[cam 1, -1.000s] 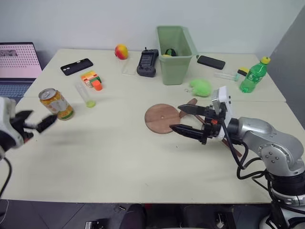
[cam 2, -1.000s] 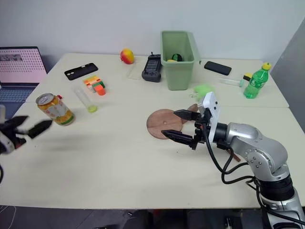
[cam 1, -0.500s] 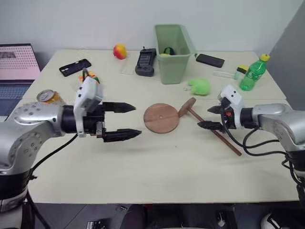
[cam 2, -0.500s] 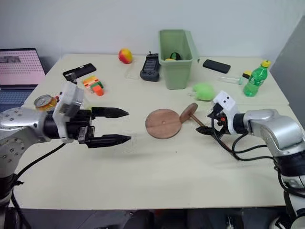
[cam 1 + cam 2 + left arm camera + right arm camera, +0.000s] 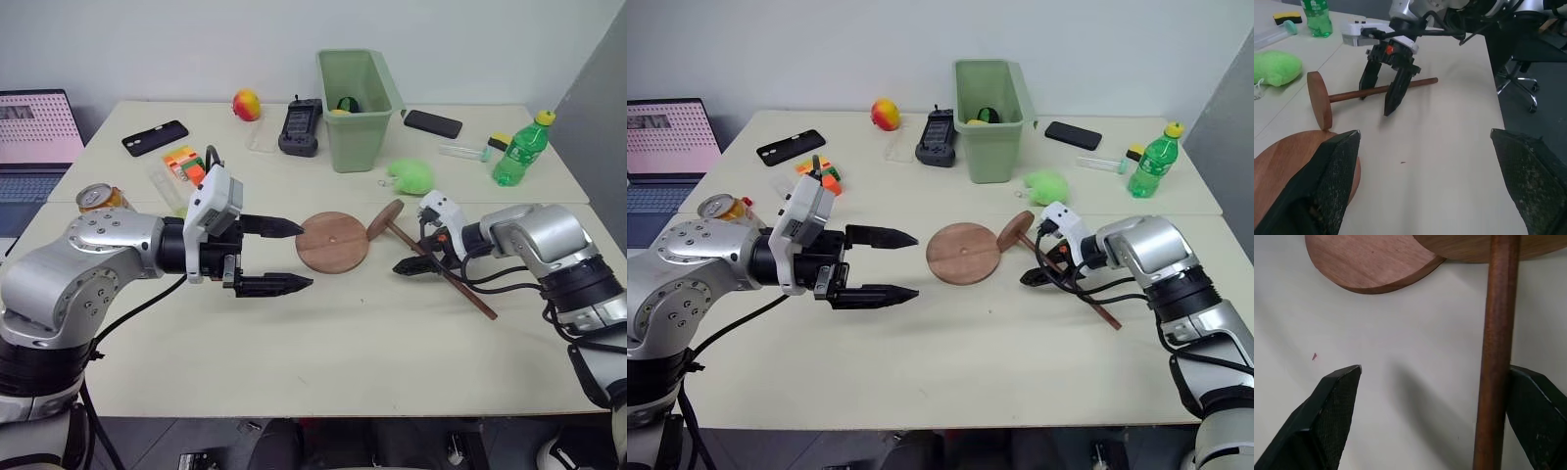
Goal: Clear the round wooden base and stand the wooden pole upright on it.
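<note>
The round wooden base (image 5: 333, 242) lies flat at mid-table with nothing on it. The wooden pole (image 5: 441, 277) lies on the table to its right, its disc end (image 5: 385, 219) propped beside the base's edge. My right gripper (image 5: 412, 251) is open and low over the rod (image 5: 1496, 357) near the disc end, one finger on each side of it, the rod close to one finger. My left gripper (image 5: 305, 257) is open and empty, pointing right, its fingertips just left of the base (image 5: 1288, 152).
A green bin (image 5: 358, 93) stands behind the base, with a green plush (image 5: 411, 176) and a green bottle (image 5: 517, 152) to the right. A soda can (image 5: 96, 198), an orange toy (image 5: 188, 162), phones and a laptop sit at the left and back.
My left arm swung in from the table's left edge to beside the base. My right gripper left the base, moved right and down, and now straddles the pole's rod.
</note>
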`<action>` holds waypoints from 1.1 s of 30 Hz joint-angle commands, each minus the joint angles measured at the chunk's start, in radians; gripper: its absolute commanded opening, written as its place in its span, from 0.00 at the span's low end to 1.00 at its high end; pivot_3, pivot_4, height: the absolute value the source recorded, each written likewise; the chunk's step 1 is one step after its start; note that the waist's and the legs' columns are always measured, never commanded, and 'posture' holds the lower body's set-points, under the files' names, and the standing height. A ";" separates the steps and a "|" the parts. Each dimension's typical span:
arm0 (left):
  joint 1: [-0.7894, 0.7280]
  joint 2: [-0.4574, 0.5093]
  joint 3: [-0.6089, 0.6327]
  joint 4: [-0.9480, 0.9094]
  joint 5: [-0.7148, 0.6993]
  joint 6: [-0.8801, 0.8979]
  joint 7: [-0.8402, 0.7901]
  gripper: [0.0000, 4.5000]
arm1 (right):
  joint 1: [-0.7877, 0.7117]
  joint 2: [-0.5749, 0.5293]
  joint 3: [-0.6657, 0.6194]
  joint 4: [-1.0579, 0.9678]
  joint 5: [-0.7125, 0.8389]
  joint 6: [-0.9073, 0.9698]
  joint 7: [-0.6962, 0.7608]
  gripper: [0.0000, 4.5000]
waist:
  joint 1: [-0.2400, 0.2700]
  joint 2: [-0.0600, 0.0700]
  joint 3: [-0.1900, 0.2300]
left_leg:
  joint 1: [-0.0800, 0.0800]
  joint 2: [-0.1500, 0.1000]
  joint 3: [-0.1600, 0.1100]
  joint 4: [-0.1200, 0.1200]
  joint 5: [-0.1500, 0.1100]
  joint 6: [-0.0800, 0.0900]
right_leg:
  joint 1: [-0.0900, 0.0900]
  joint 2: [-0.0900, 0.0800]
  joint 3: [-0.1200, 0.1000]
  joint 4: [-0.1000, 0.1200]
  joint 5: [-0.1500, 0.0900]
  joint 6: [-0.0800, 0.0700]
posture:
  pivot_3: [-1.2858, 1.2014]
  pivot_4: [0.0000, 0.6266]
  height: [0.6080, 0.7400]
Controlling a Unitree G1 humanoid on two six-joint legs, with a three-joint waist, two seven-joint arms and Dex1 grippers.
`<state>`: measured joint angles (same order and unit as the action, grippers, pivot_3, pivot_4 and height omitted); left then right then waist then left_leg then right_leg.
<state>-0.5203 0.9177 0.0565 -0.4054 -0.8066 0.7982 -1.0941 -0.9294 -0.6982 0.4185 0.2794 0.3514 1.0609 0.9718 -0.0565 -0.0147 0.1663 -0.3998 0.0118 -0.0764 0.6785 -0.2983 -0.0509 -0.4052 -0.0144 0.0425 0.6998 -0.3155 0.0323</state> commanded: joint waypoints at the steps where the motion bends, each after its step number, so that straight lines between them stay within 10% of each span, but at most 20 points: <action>1: 0.012 0.006 0.030 -0.054 -0.012 0.003 0.023 0.99 | -0.039 0.006 0.004 0.047 -0.053 -0.049 0.028 1.00 | 0.001 0.000 0.000 | 0.000 0.000 0.000 0.000 0.000 0.000 | 0.000 0.000 0.000 0.000 0.000 0.000 | 0.52 0.24 1.00; 21: 0.019 0.016 0.013 -0.072 -0.020 0.019 0.014 1.00 | -0.185 0.100 0.032 0.317 -0.192 -0.099 0.184 0.06 | -0.001 0.000 0.000 | 0.000 -0.001 0.000 0.000 0.000 -0.001 | 0.000 -0.002 0.000 0.000 0.000 0.000 | 0.52 0.24 1.00; 29: 0.186 -0.005 0.137 -0.108 -0.065 0.069 0.126 1.00 | -0.208 0.152 -0.294 0.046 -0.002 -0.079 0.113 0.06 | -0.003 0.002 0.001 | 0.000 0.001 0.000 0.000 0.000 -0.001 | -0.001 -0.003 0.000 0.000 0.000 0.000 | 0.52 0.24 1.00; 33: 0.386 -0.149 0.270 -0.203 -0.197 0.091 0.312 1.00 | -0.151 0.367 -0.567 -0.199 0.109 -0.090 -0.193 0.06 | -0.013 0.002 0.000 | 0.000 0.003 0.000 -0.001 0.000 0.000 | -0.001 -0.003 0.000 0.001 0.000 0.000 | 0.52 0.24 1.00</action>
<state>-0.1650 0.7960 0.2661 -0.5413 -0.9315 0.8862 -0.8587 -1.0887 -0.3866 -0.0508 0.1859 0.3996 0.9744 0.9071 -0.0692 -0.0130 0.1666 -0.3996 0.0155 -0.0769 0.6774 -0.2983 -0.0514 -0.4063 -0.0179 0.0427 0.7013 -0.3155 0.0324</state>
